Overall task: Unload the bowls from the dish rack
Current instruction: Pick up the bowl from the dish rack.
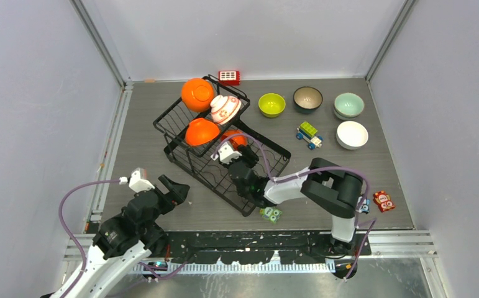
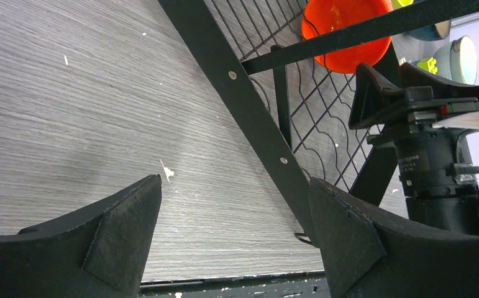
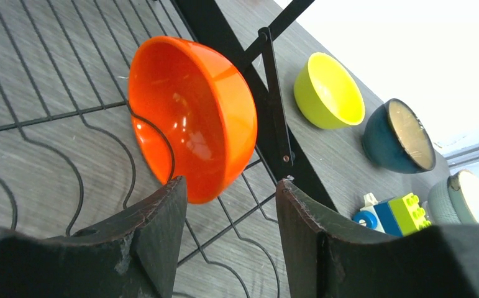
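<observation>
Count of bowls: eight. Four stand in the dish rack (image 1: 253, 180) and four sit on the table (image 1: 137, 124) to the rack's right.

In the rack:
- Three bowls are glossy orange: the rear orange bowl (image 1: 197, 94) at the far corner, the middle orange bowl (image 1: 201, 131) and the front orange bowl (image 3: 193, 118).
- One is a floral bowl (image 1: 224, 108), white with red pattern, tipped on its side just beside the rear orange one.

To the rack's right:
- The lime green bowl (image 1: 271, 104) is nearest the rack.
- Then come the dark bowl (image 1: 307, 98), the pale mint bowl (image 1: 348, 105) and the white bowl (image 1: 352, 135).
- All four are round, smooth and upright.

The rack is black wire, made of two grid sections with wavy dividers and flat black frame bars. The table is grey with a wood-grain texture.

Toys counted:
- One red gridded block (image 1: 229, 77) lies behind the rack.
- One toy car (image 1: 309, 134) is to the rack's right.
- One green figure (image 1: 271, 213) is at the rack's near corner.
- One red figure (image 1: 384, 200) is well to the rack's right.

The right gripper (image 3: 230, 198) is inside the rack's near section. Its jaws are moderately apart and hold nothing, and the front orange bowl stands on edge just beyond the fingertips.

The left gripper (image 2: 233, 186) is over bare table just left of the rack's near frame bar. Its jaws are spread wide and hold nothing.
</observation>
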You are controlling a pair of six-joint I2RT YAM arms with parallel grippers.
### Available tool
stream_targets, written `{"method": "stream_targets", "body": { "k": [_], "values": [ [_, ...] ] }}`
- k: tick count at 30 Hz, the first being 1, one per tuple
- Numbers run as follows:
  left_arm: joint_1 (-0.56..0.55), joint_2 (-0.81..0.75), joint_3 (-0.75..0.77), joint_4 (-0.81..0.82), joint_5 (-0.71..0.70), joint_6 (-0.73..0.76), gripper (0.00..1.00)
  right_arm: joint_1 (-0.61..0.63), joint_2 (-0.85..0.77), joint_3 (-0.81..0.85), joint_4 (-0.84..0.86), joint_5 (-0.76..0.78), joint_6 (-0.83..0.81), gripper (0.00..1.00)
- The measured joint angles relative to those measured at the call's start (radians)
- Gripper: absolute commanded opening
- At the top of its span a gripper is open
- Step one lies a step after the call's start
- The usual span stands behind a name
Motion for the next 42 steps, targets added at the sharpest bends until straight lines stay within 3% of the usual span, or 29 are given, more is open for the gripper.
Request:
{"method": "stream_targets", "body": {
  "k": [8,22,31,42],
  "values": [
    [0.000,0.000,0.000,-0.007,-0.003,0.000,0.89,-0.010,0.123,0.053,0.124,0.059,-0.111,0.49],
    [0.000,0.001,0.000,-0.007,-0.007,-0.001,0.89,-0.053,0.134,0.053,0.169,0.041,-0.149,0.25],
    [0.000,0.001,0.000,-0.008,-0.007,-0.004,0.89,-0.053,0.134,0.053,0.195,0.032,-0.159,0.02],
    [0.000,0.001,0.000,-0.008,-0.007,-0.004,0.89,-0.054,0.147,0.042,0.266,0.031,-0.211,0.01]
  ]
}}
